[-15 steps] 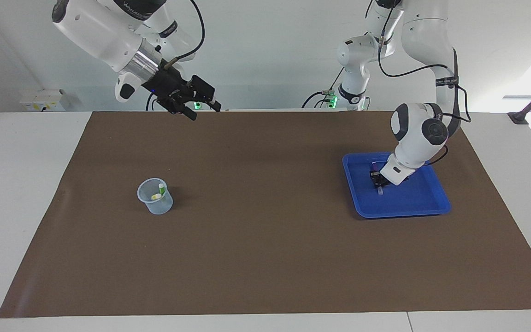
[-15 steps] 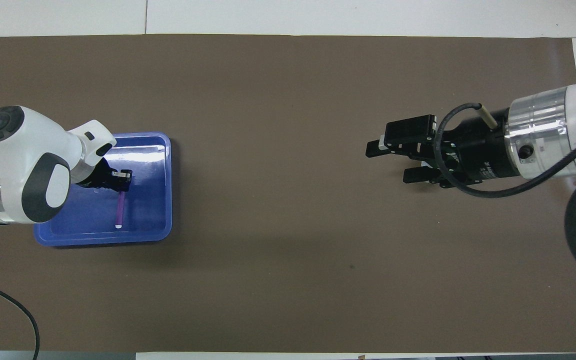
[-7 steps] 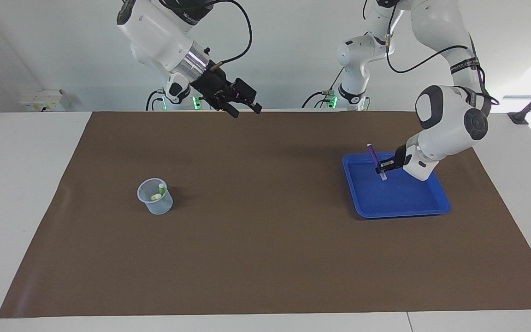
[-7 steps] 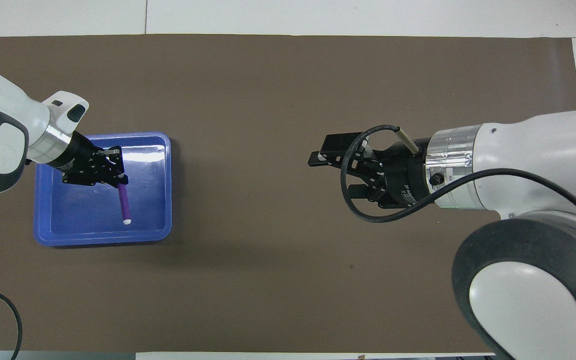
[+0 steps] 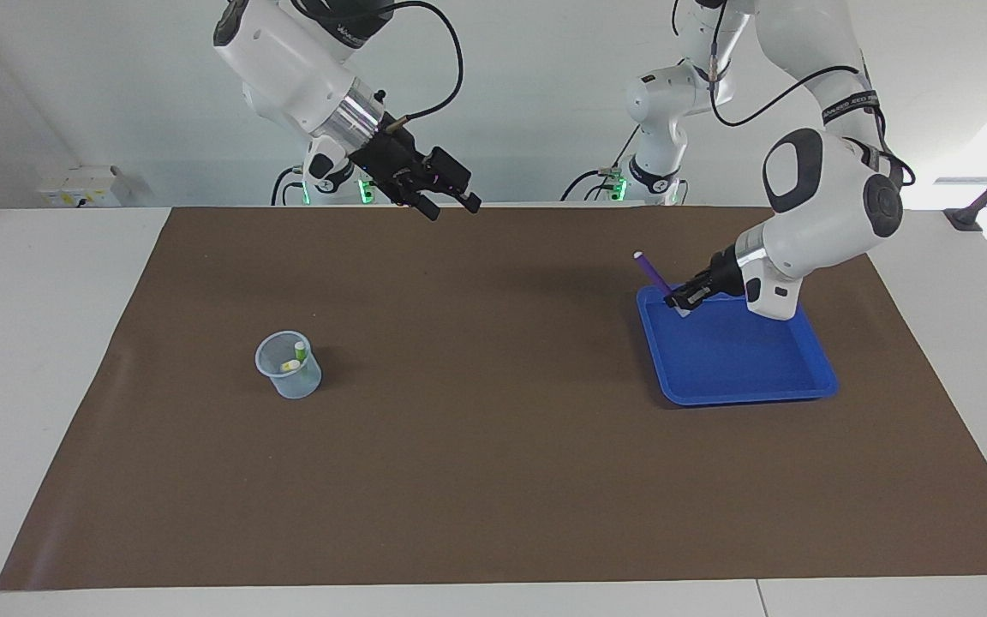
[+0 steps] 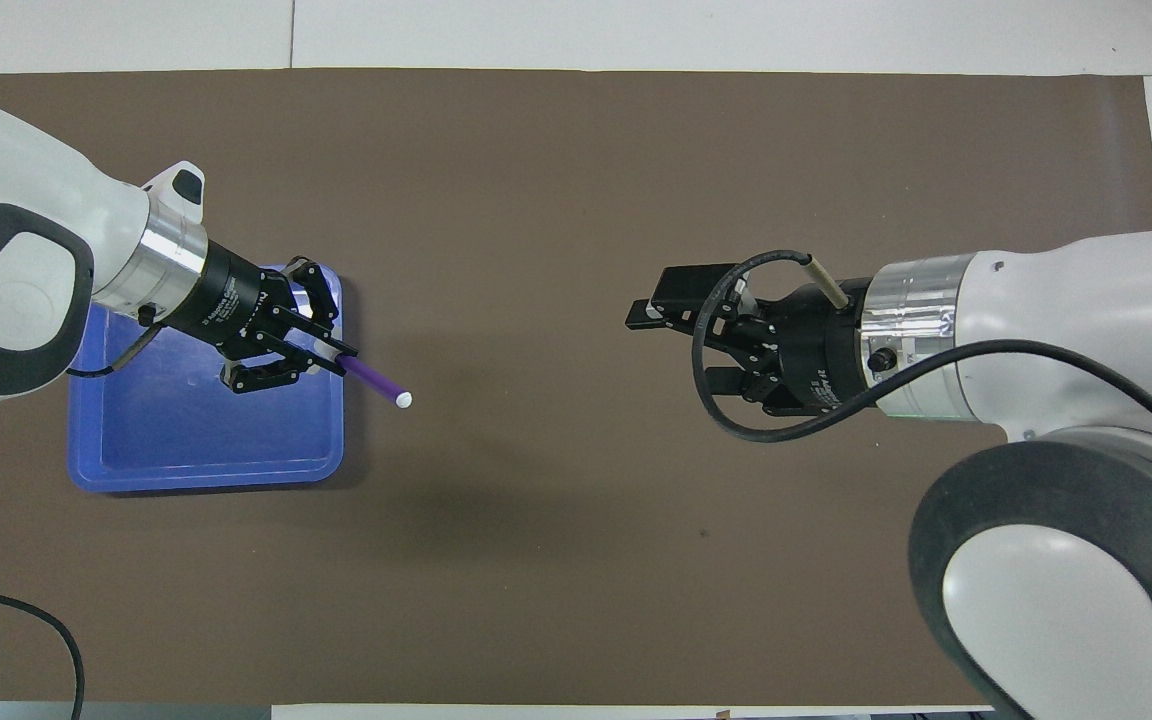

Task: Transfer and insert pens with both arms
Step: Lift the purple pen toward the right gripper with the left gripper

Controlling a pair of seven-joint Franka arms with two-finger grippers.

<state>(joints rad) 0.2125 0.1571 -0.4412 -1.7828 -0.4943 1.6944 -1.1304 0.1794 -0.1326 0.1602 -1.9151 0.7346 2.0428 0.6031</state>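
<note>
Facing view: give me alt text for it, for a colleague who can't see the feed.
The left gripper holds the purple pen tilted above the edge of the blue tray. The right gripper hangs open in the air over the brown mat. A clear cup toward the right arm's end holds the green pen and yellow pen.

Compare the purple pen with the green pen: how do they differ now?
The purple pen is gripped by the left gripper, tilted in the air over the blue tray's edge; the green pen stands inside the clear cup. Both are slim markers.
</note>
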